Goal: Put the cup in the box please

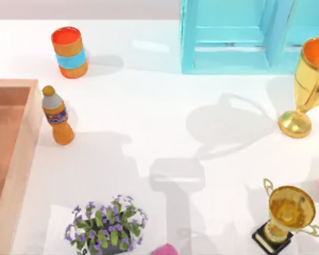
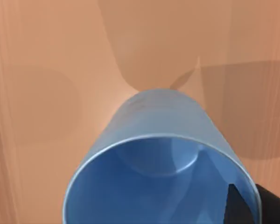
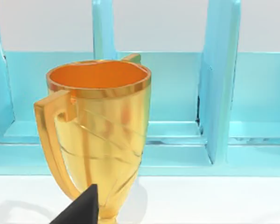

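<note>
Left wrist view: cup [image 2: 163, 158] against left tool's finger [image 2: 252, 205]

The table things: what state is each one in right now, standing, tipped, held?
cup: over the box floor, dark finger at its rim
box: open-topped
orange bottle: upright, capped
orange cylinder: upright, open
tall trophy: upright
trophy on black base: upright
flower pot: upright
</note>
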Motion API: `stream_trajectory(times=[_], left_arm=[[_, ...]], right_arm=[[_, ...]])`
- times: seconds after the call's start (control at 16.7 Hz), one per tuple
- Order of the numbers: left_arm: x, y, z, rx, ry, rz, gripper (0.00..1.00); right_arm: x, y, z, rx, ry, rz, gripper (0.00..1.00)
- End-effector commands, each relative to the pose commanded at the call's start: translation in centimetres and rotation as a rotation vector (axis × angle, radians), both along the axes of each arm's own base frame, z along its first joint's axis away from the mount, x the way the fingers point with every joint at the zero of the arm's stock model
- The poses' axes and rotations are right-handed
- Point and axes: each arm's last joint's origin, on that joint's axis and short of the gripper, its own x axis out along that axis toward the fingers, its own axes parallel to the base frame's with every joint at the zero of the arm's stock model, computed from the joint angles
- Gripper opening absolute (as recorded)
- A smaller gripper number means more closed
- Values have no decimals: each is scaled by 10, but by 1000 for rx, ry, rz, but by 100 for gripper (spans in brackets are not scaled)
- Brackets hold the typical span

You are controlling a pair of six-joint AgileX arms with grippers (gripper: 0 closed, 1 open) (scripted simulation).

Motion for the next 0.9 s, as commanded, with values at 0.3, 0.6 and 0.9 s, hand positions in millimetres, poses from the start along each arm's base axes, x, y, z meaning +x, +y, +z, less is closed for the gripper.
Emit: stream_trajectory(times=[0.3,0.6,0.9], left_arm=[[0,0,0,0,0,0,68],[0,0,0,0,0,0,100],[0,0,0,0,0,0,100]], right_arm=[[0,0,0,0,0,0,100],[0,0,0,0,0,0,100],[0,0,0,0,0,0,100]])
